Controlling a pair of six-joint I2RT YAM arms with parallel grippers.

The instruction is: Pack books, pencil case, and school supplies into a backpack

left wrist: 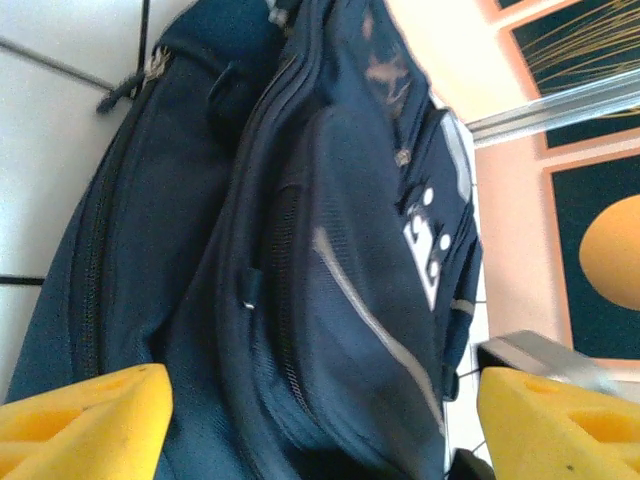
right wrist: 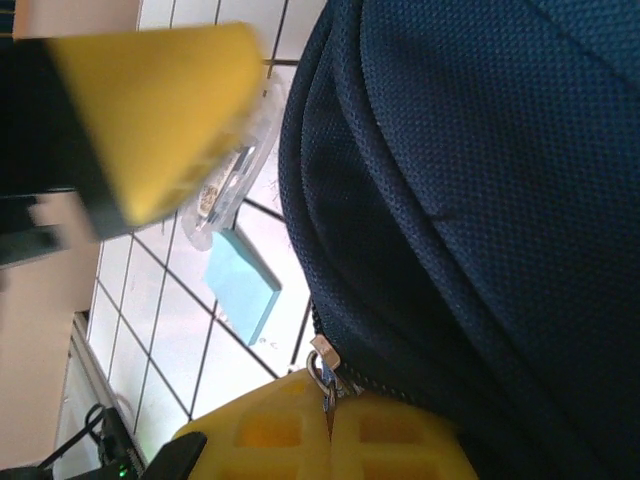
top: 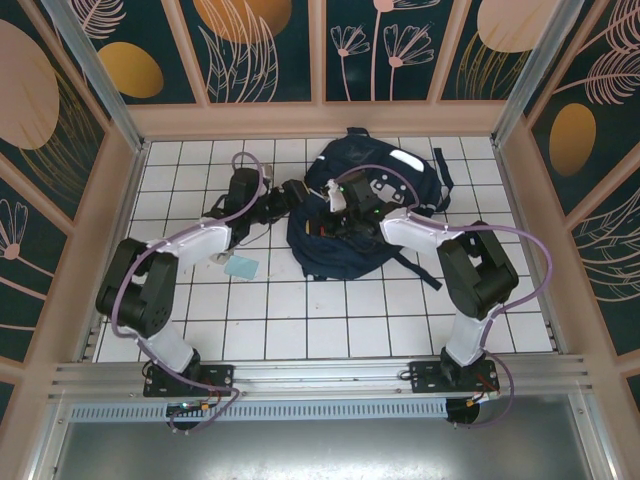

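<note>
The navy backpack lies on the white tiled floor, mid-table. My right gripper is shut on its metal zipper pull at the bag's left edge. My left gripper stands open, its yellow fingers wide apart on either side of the backpack's front pocket. In the top view both grippers meet at the bag's left side, left gripper and right gripper. A pale blue square and a clear pencil case lie on the tiles beside the bag. The books are out of view.
The pale blue square lies just under the right forearm. Peach walls fence the tiled floor on three sides. A metal rail with both arm bases runs along the near edge.
</note>
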